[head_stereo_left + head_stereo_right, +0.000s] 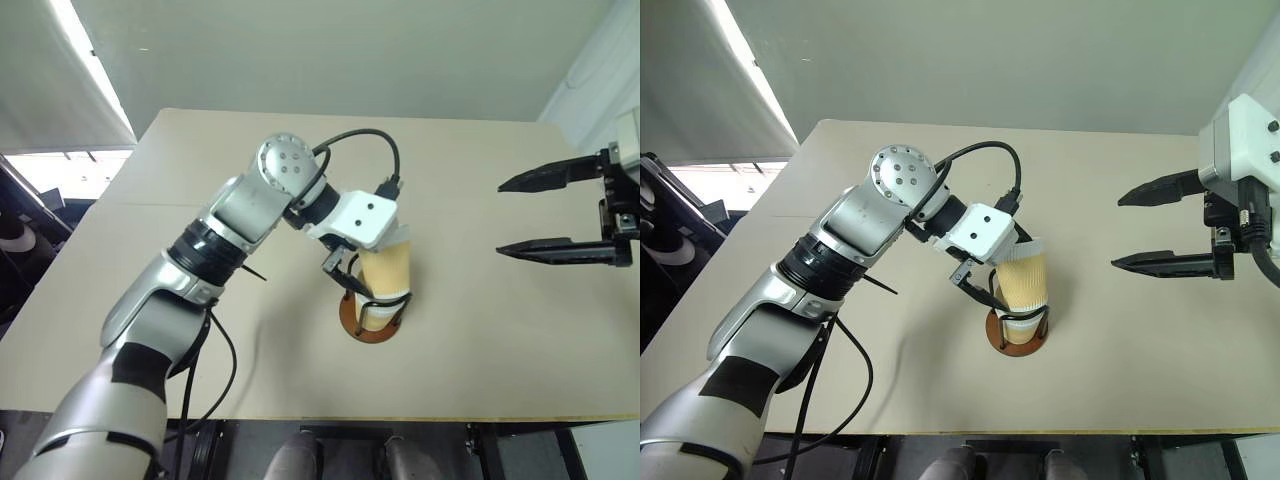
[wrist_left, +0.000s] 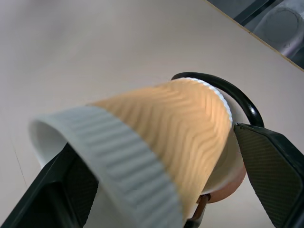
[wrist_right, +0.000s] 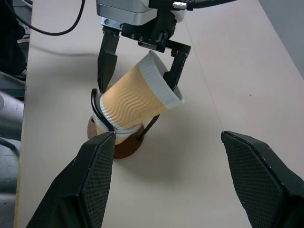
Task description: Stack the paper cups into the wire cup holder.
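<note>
At table centre, left gripper (image 3: 140,54) has its fingers spread, one inside the mouth of the top paper cup (image 3: 137,104), the other outside it. That cup leans tilted, nested in the cups in the wire cup holder (image 3: 116,145). Right gripper (image 1: 520,215) hangs well apart, spread and empty, over the table (image 1: 480,330).

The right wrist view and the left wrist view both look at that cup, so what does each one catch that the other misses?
The right wrist view alone takes in the open right gripper and the whole tilt of the top cup, leaning out of the holder. The left wrist view alone gives a close look at the cup's ribbed white rim band and zigzag sleeve. Both show the open left gripper with one finger in that cup's mouth and the other outside, a white cup nested beneath it, the black wire loop and the table.
</note>
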Available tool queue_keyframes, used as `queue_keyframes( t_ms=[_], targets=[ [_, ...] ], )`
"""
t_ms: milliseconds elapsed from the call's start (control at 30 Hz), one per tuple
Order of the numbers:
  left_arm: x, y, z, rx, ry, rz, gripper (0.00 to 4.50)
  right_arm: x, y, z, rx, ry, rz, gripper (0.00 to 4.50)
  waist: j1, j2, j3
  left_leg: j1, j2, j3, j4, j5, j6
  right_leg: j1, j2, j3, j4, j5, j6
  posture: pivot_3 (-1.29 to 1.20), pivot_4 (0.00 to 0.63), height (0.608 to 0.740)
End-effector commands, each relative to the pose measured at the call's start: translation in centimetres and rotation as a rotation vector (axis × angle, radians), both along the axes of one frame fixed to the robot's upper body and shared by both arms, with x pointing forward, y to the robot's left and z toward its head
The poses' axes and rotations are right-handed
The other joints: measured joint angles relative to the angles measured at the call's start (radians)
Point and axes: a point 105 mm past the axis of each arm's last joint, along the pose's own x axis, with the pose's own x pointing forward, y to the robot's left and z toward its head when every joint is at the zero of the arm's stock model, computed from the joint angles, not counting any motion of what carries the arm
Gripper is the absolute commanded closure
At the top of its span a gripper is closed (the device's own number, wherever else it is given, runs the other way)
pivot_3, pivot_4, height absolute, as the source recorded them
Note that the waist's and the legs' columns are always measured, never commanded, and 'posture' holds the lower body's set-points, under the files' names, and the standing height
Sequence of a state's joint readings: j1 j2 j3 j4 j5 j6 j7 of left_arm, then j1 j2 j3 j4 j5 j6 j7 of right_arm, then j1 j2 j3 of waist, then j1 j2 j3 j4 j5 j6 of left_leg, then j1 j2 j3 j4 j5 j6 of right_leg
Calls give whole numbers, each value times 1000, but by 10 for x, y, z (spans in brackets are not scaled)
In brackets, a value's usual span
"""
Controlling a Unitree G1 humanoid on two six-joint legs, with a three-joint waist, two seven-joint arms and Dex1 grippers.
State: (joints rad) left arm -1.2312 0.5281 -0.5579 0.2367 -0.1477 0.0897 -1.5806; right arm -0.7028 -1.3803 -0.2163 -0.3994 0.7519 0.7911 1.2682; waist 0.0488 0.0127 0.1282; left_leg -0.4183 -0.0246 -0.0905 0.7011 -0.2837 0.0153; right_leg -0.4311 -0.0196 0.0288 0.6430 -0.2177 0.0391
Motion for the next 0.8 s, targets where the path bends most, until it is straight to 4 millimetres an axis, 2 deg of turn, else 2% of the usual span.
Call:
queue_keyframes(
  t_ms=[33,233,533,667,800],
  targets=[
    [-12,2,9,2,14,-48,18,-3,-1,11,-16,-54,-7,879,0,0,0,0,0,0,0,0,0,0,0,0,0,0,0,0,150,740],
    [-26,2,12,11,50,-91,18,-4,-1,13,-14,-57,-10,879,1,0,0,0,0,0,0,0,0,0,0,0,0,0,0,0,150,740],
    [-35,0,10,38,83,-125,18,-3,0,16,-5,-56,-11,879,1,0,0,0,0,0,0,0,0,0,0,0,0,0,0,0,150,740],
    [-36,0,9,44,85,-125,18,-3,1,16,-5,-55,-12,879,1,0,0,0,0,0,0,0,0,0,0,0,0,0,0,0,150,740],
    [-26,3,17,-13,84,-57,18,-1,1,12,10,-46,-13,879,1,0,0,0,0,0,0,0,0,0,0,0,0,0,0,0,150,740]
  ],
)
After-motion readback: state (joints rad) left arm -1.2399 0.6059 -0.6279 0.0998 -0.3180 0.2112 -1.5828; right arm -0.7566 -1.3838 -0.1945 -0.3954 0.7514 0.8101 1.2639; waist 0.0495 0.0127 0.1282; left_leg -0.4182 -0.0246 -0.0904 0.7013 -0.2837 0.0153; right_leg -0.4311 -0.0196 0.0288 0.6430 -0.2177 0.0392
